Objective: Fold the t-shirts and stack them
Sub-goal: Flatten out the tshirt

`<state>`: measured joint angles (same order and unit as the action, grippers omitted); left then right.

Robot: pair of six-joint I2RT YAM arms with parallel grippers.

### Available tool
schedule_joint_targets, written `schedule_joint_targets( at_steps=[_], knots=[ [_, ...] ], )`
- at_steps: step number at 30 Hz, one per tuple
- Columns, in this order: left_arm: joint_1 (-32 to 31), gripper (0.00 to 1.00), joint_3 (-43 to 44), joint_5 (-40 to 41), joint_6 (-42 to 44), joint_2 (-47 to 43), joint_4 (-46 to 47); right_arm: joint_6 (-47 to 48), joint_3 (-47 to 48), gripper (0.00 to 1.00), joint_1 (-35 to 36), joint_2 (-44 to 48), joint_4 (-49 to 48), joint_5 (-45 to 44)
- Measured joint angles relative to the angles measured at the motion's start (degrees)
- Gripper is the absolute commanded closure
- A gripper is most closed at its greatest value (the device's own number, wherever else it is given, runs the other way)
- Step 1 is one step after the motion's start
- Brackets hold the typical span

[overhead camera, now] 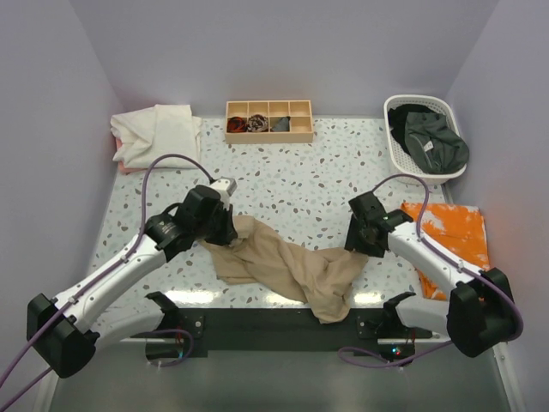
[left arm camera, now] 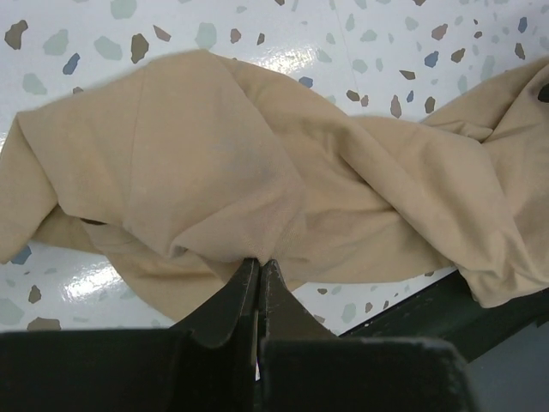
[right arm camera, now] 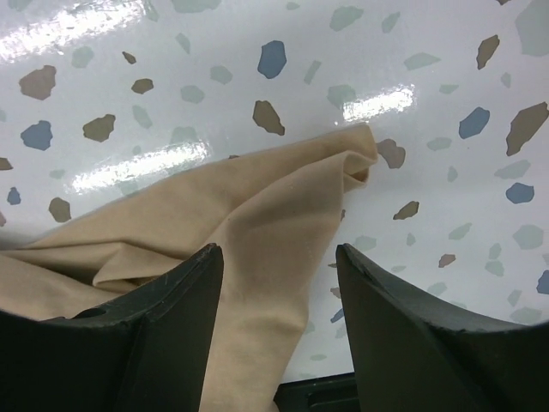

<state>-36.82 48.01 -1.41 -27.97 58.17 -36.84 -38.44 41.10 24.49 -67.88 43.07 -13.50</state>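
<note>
A tan-beige t-shirt (overhead camera: 287, 268) lies crumpled across the near middle of the table, one end hanging over the front edge. My left gripper (overhead camera: 230, 230) is shut on a pinch of its left end; the left wrist view shows the cloth (left arm camera: 223, 163) bunched at the closed fingertips. My right gripper (overhead camera: 353, 243) is open over the shirt's right end, the fingers standing either side of a fold (right arm camera: 266, 223). A cream-white folded shirt (overhead camera: 157, 133) lies at the back left. A dark green/black shirt (overhead camera: 429, 139) sits in the white basket (overhead camera: 396, 159).
A small wooden divided tray (overhead camera: 268, 121) with little dark items stands at the back middle. An orange cloth (overhead camera: 448, 240) lies at the right under the right arm. A black strip (overhead camera: 257, 326) runs along the table's front edge.
</note>
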Motion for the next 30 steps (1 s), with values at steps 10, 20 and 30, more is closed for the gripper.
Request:
schedule_joint_targets(
  at_steps=[10,20,30],
  knots=[
    [0.0,1.0,-1.66,-1.4,0.0,2.47,3.06,-1.4,-0.02,0.45,0.0,-8.83,-3.74,-4.07],
    [0.0,1.0,-1.95,-0.94,0.22,4.57,4.59,2.32,0.44,1.0,0.22,-11.19,-9.22,-1.81],
    [1.57,1.0,24.5,8.33,7.76,7.04,-3.13,10.21,16.85,1.0,0.24,14.01,-6.25,0.5]
  ],
)
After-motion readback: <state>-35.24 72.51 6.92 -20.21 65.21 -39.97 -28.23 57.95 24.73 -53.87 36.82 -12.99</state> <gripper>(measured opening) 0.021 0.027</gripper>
